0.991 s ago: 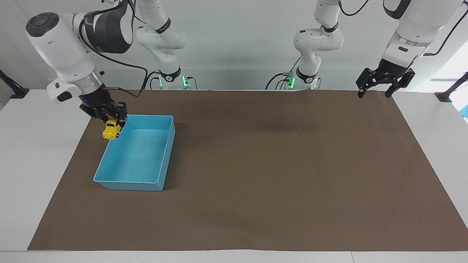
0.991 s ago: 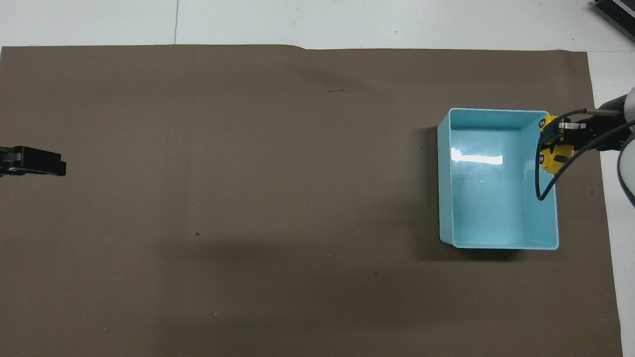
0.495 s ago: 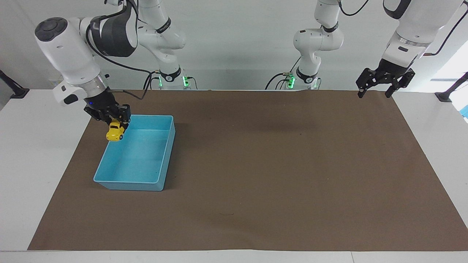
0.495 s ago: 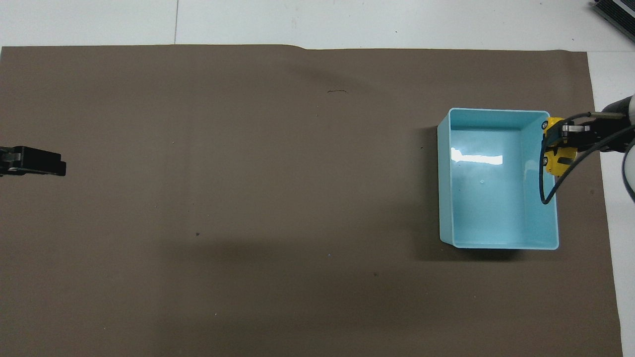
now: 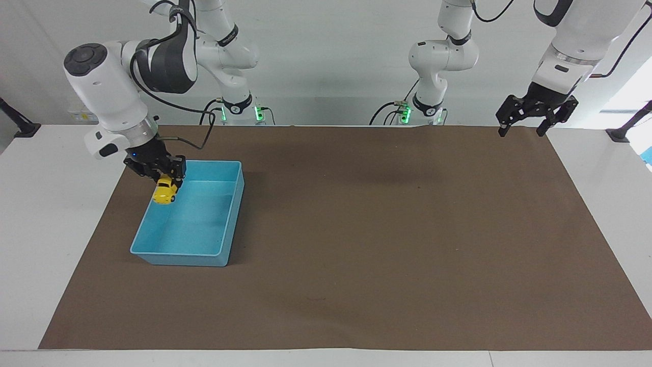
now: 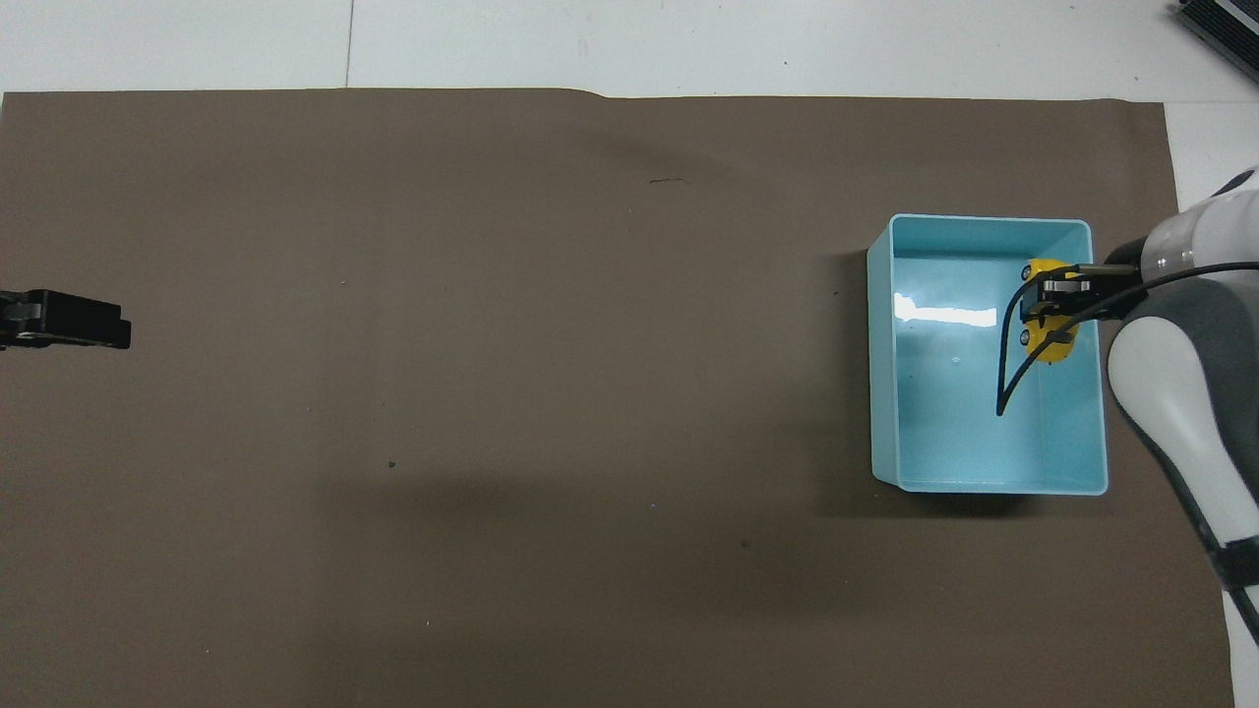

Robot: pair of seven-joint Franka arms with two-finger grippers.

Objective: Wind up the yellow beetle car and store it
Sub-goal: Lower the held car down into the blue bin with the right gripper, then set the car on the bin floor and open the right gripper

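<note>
At the frame's left, the small yellow beetle-shaped toy car, judged light, rigid and slippery, is clamped across its body by the right gripper over the light blue plastic bin; the left gripper is held open, waiting.

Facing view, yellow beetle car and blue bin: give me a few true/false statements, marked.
1. The right hand is shut on the small yellow beetle-shaped toy car. True.
2. The car rests on the floor of the light blue rectangular plastic bin. False: it hangs in the hand over the bin.
3. The left hand holds a second car. False: it is open, holds nothing and waits over the brown mat's edge.
4. The bin stands toward the right arm's end of the table. True.
</note>
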